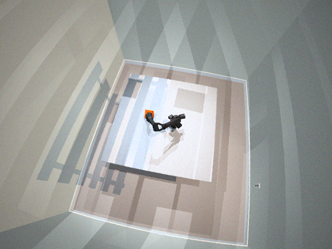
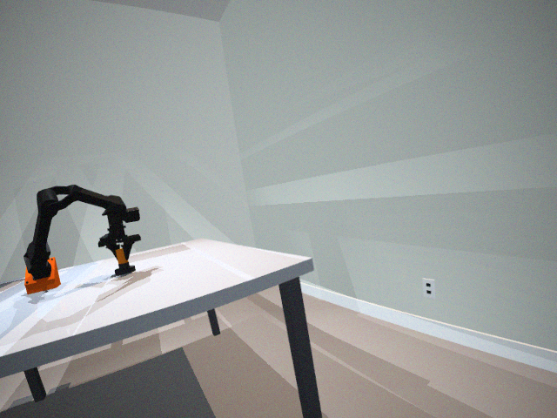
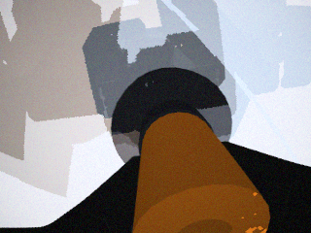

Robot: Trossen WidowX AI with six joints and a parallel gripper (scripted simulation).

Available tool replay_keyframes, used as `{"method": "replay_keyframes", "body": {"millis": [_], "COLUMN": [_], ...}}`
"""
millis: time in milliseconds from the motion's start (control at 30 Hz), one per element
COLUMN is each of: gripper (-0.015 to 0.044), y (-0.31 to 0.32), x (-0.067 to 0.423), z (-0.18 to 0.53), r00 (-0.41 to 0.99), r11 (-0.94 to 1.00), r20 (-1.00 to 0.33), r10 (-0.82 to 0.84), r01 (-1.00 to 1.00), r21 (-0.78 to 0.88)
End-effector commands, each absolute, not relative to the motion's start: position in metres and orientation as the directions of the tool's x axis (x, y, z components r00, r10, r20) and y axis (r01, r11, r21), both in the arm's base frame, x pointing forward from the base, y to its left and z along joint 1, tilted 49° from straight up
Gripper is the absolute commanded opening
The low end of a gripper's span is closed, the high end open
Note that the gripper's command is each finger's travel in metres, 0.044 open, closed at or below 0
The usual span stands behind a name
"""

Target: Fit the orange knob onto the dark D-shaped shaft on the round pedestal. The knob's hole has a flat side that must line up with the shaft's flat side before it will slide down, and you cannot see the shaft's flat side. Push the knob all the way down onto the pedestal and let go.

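While the gripper [image 2: 119, 255] is pointing straight down, it is squeezing the orange knob [image 2: 121, 256] between its fingers. The knob [image 3: 194, 194] is standing upright right over the round black pedestal [image 3: 170, 107], and its bottom end is reaching down to it. The pedestal [image 2: 124, 270] is sitting on the white table [image 2: 189, 279]. The arm's orange base [image 2: 42, 278] is sitting farther back on the table.

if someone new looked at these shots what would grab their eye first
The orange knob fills the wrist view, clamped in the gripper directly over the dark round pedestal. From outside, the black arm arches from its orange base at the left end of the white table.
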State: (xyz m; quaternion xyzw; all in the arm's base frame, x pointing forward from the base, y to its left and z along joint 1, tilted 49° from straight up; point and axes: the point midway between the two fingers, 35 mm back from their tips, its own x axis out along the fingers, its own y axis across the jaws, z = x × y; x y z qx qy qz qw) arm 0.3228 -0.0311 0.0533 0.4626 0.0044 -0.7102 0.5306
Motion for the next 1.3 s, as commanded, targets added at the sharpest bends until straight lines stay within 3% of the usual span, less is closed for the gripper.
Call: {"method": "replay_keyframes", "body": {"millis": [0, 133, 700, 1000, 1267], "gripper": [0.0000, 0.0000, 0.0440, 0.0440, 0.0440], "y": [-0.031, -0.031, -0.031, -0.029, 0.040], "x": [0.323, 0.323, 0.323, 0.323, 0.324], "z": [0.054, 0.054, 0.054, 0.055, 0.114], "r00": [-0.008, -0.008, -0.008, -0.008, -0.010], "r11": [-0.437, -0.437, -0.437, -0.437, -0.439], "r20": [-0.662, -0.662, -0.662, -0.662, -0.665], "r10": [-0.750, -0.750, -0.750, -0.749, -0.747], "r01": [0.758, 0.758, 0.758, 0.758, 0.759], "r21": [0.485, 0.485, 0.485, 0.485, 0.481]}}
